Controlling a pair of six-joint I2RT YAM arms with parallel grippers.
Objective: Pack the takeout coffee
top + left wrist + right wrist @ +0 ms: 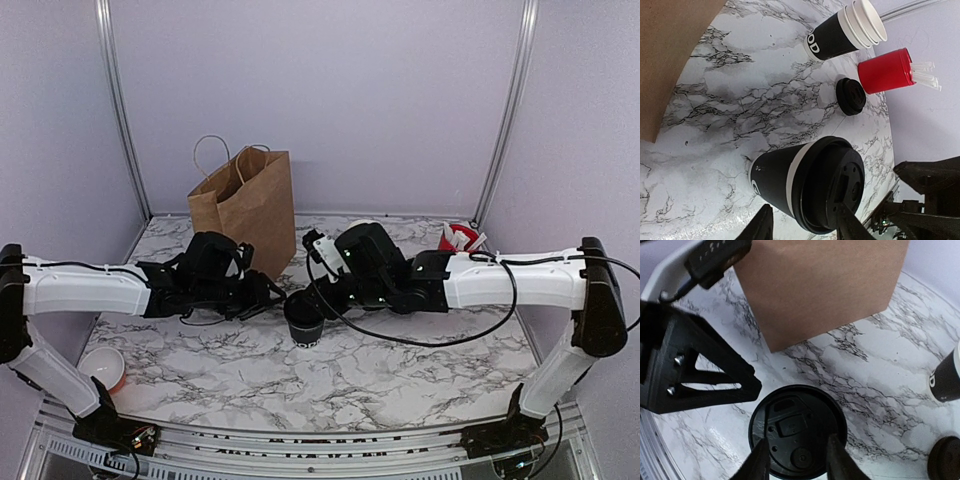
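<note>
We are viewing the takeout coffee (303,324), black paper, round plastic lid (790,407), on veined marble table (400,380), left gripper (805,211), right gripper (799,441), both fingers spread.

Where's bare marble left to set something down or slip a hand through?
Freest: the near table strip in front of the takeout coffee, between the arm bases. Crowded: the centre, left tool and right tool flanking it, paper bag behind; red cup back right.

Even soft light, slight blur
</note>
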